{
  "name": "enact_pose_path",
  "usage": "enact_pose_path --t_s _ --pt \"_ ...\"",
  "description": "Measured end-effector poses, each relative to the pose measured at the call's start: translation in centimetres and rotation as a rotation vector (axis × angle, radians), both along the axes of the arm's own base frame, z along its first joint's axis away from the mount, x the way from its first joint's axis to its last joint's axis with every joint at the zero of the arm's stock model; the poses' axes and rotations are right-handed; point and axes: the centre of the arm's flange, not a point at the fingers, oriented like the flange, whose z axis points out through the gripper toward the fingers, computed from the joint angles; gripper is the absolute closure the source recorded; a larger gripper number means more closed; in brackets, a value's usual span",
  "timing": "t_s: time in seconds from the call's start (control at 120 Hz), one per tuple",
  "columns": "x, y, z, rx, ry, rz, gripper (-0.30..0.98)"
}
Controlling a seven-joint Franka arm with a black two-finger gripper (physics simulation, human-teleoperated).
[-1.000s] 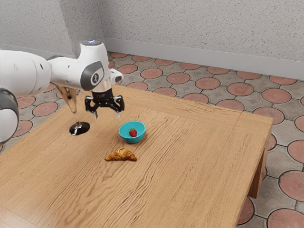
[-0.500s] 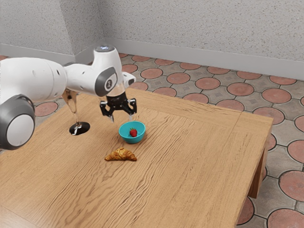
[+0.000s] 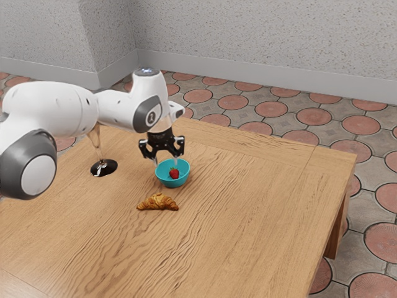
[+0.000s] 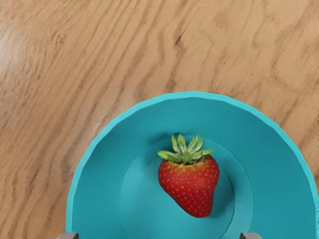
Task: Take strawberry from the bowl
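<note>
Gripper (image 3: pixel 166 162): lower than in both earlier frames and farther toward the exterior view's right, now just above the bowl; arm follows it down.
Bowl (image 3: pixel 172 184): same spot as before; turquoise, round, upright on the table (image 3: pixel 248 217).
Fingers: spread wide, a broad gap between them, nothing held.
Strawberry (image 4: pixel 189 181): inside the bowl, on its bottom, unmoved; red, pale seeds, green leaves at one end, lying on its side. Clear of the fingers.
Croissant (image 3: pixel 158 202): golden brown, on the table near the bowl, apart from it, on the side nearer the exterior camera.
Glass (image 3: pixel 103 167): dark round foot on the table, clear stem rising from it, upper part hidden behind the arm; well off from the bowl, toward the exterior view's left.
Table grain: wavy brown lines on pale wood.
Floor (image 3: pixel 271 108): reddish round tiles set among grey ones.
</note>
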Motion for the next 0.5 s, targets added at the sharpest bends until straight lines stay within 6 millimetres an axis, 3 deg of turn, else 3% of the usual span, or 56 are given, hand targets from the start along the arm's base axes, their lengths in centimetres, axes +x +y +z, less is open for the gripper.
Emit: enact_pose_path --t_s 0.267,0.5 --pt "0.2 -0.8 -0.1 -0.001 -0.007 0.008 0.40" --pt "0.2 -1.3 -1.6 0.001 0.010 0.013 0.43"
